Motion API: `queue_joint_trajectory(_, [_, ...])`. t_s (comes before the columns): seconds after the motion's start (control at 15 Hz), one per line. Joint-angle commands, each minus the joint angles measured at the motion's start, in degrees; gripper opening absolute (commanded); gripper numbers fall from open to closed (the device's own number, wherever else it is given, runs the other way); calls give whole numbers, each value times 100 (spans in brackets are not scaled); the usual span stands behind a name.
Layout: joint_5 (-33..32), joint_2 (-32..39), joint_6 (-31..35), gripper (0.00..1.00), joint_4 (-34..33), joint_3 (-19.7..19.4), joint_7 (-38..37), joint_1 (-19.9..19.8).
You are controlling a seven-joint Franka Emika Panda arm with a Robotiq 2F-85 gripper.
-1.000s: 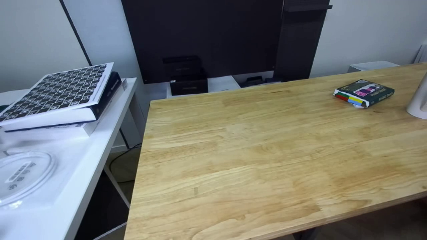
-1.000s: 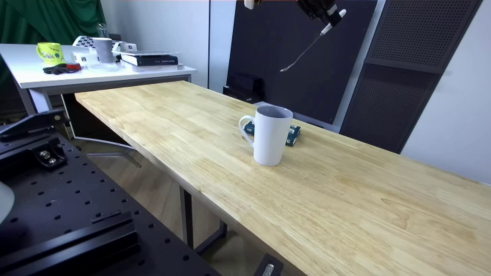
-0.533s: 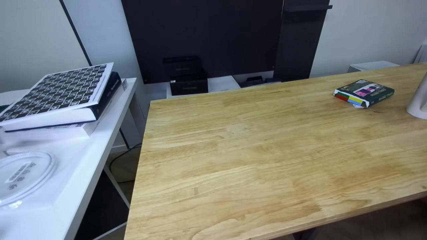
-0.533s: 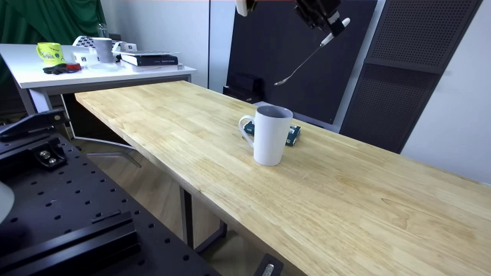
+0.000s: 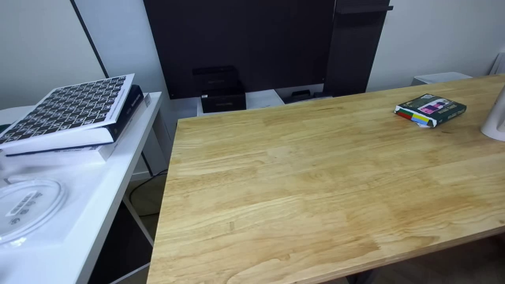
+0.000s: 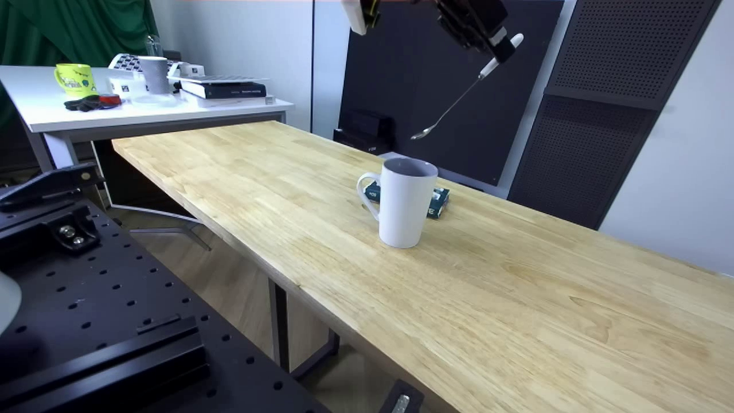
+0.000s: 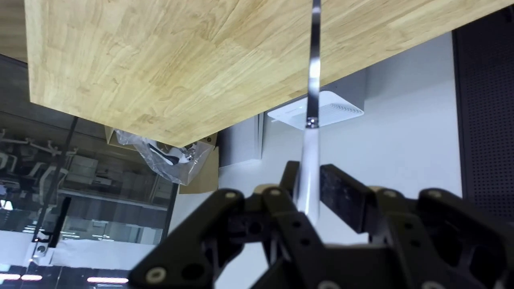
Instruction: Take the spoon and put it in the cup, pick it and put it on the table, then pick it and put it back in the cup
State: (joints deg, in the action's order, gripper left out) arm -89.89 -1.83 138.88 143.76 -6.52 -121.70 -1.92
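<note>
Pale wooden worktop (image 6: 545, 298) lies below the pincer (image 7: 310, 182) — clamped on the tilted spoon (image 7: 313, 102), bowl end lowest; the white cup (image 6: 406, 206) stands upright, lower than the pincer.

I'd call this a lab with an office side to it. A black plate (image 6: 120, 304) dotted with rows of holes fills the lower left of an exterior view, and a mechanical hand (image 7: 309, 176) takes up the bottom of the wrist view. Upper left in an exterior view, a white desk (image 6: 34, 94) carries stacked books (image 6: 235, 90) and a yellow mug (image 6: 77, 80). At the wrist view's lower left, large glass panes (image 7: 116, 180) show glowing strip lights (image 7: 107, 280).
</note>
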Motion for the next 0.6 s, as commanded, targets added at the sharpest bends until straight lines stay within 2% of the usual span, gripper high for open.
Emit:
queue_joint_trajectory(0.0, [-565, -70, 124, 5, 25, 151, -856, -27])
queue_joint_trajectory(0.53, [-1660, 230, 79, 5, -132, 252, -1964, -38])
